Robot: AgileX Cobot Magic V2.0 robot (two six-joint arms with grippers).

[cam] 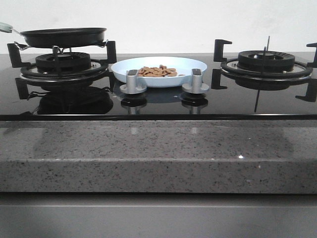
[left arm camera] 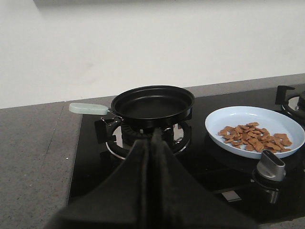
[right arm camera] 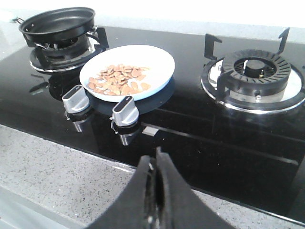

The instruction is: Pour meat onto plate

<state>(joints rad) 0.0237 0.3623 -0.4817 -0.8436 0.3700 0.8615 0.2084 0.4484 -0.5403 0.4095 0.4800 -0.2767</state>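
Note:
The pale blue plate (cam: 159, 71) sits on the black stove glass between the two burners, with the meat (cam: 157, 71) heaped in it as small orange-brown pieces. The plate (left arm camera: 254, 130) and meat (left arm camera: 255, 138) also show in the left wrist view, and the plate (right arm camera: 127, 71) and meat (right arm camera: 118, 79) in the right wrist view. My left gripper (left arm camera: 153, 138) is shut with nothing in it, held back from the stove in front of the left burner. My right gripper (right arm camera: 157, 157) is shut and empty above the stone counter edge. Neither gripper appears in the front view.
An empty black frying pan (cam: 63, 36) with a pale handle (left arm camera: 88, 109) rests on the left burner (cam: 63, 63). The right burner (cam: 266, 62) is bare. Two silver knobs (cam: 132, 81) (cam: 196, 81) stand in front of the plate. A speckled stone counter (cam: 148, 148) runs along the front.

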